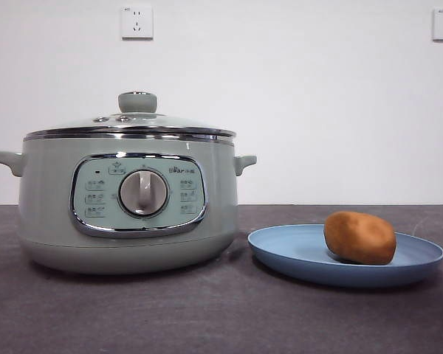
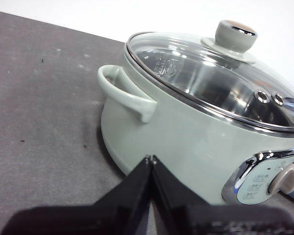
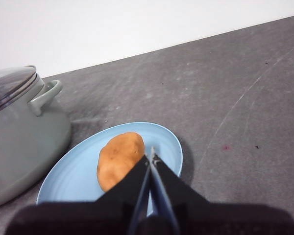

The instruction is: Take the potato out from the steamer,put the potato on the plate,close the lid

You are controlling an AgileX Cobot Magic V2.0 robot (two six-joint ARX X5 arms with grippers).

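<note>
The table [image 1: 207, 317] is a dark grey, slightly scuffed surface running back to a white wall [image 1: 317, 96] that carries two sockets.

The steamer [image 1: 125, 214] stands on the table's left half in the front view, its control panel and silver dial [image 1: 143, 193] facing the camera and a handle sticking out on each side. The lid [image 1: 133, 122] sits closed on the steamer, its chrome rim seated level on the pot's rim all round, with the pale green knob [image 1: 137, 102] upright at its centre. Through the glass, the left wrist view shows a shiny metal interior; what lies at the bottom cannot be made out.

The plate [image 1: 295, 254] lies flat on the table just beside the steamer, on its right in the front view, apart from the pot's base. The potato [image 1: 359, 237] rests on the plate, toward its right side, lying on its long side.

The left gripper [image 2: 151, 157] is held back in front of the steamer, short of it; its jaws are pressed together at the tips and hold nothing. The right gripper [image 3: 152, 156] is held back in front of the plate, short of it, jaws likewise closed tip to tip and empty, not gripping the potato.
</note>
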